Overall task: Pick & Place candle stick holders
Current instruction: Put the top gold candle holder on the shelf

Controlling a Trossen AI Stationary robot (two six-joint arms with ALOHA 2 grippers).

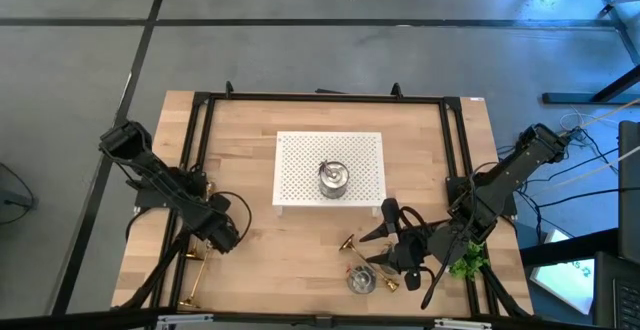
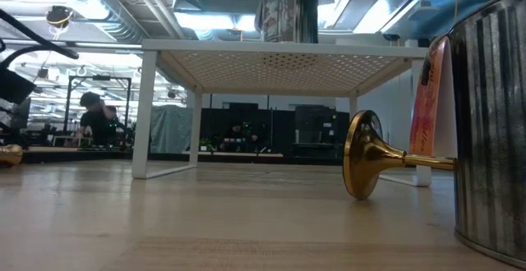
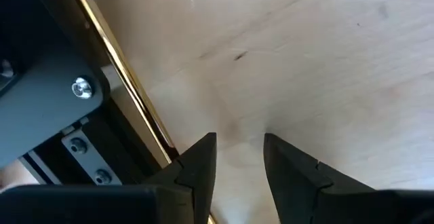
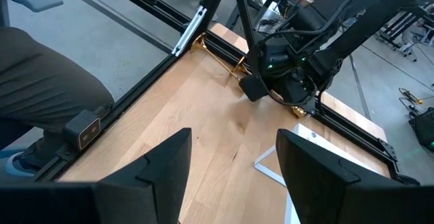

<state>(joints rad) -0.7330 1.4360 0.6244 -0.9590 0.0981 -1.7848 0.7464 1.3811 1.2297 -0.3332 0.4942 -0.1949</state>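
My left gripper [image 1: 224,238] hangs open, pointing down over bare wood near the table's left rail; a slim gold candlestick [image 3: 125,81] lies along that rail beside its fingers, untouched. That candlestick [image 1: 194,274] runs toward the near edge. A silver holder [image 1: 332,178] stands on the white perforated stand [image 1: 300,155]. Near the front, a gold candlestick [image 1: 348,242] lies on its side, with another silver holder [image 1: 361,280] close by. My right gripper [image 1: 376,246] is held open above these, touching nothing.
A black frame rail [image 1: 190,150] borders the table on each side. A small green plant [image 1: 466,265] sits by the right rail. In the right wrist view a seated person's leg [image 4: 41,81] shows beyond the table's near-left side.
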